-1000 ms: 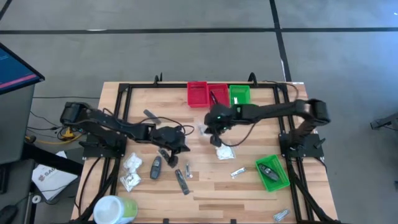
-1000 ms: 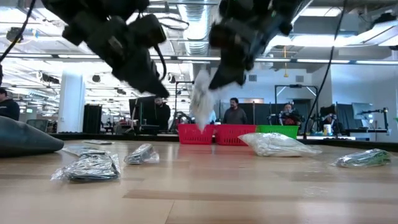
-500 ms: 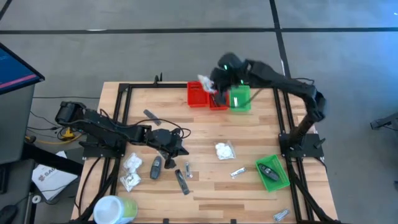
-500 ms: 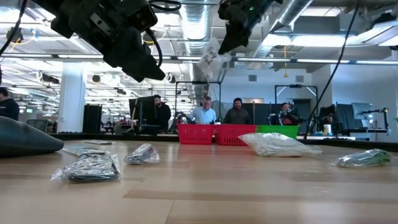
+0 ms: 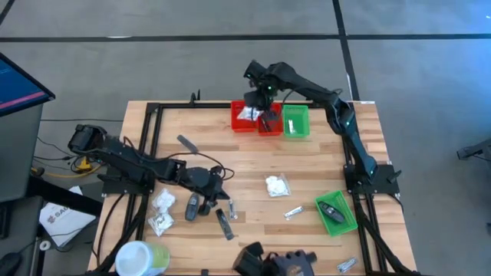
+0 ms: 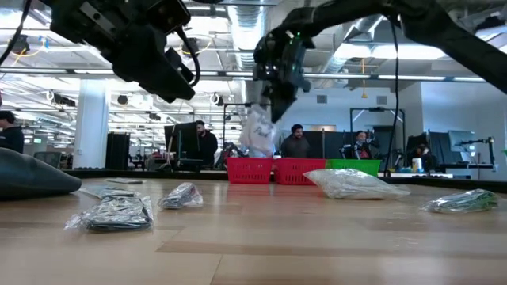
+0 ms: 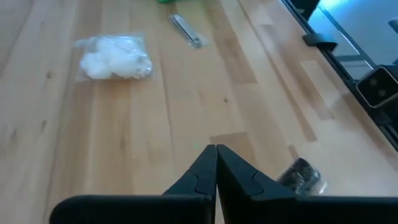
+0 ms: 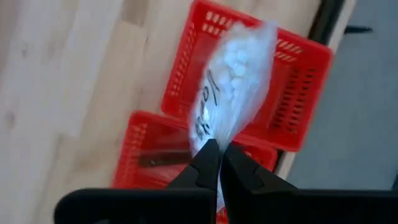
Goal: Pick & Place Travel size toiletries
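At the near edge of the worktop [image 5: 307, 192], a dark object cut off by the lower border of the high view cannot be identified. The right gripper [image 8: 216, 148] hangs above the left red bin [image 5: 243, 116], jaws clenched on the top of a white packet [image 8: 233, 81], a clear crinkly bag of small white balls dangling over the bin. The left gripper [image 7: 216, 149] hovers low near a dark oval [image 5: 192, 206], jaws closed on nothing. A second white packet [image 5: 277, 185] lies mid-worktop; a green bin [image 5: 335, 212] holds a dark item.
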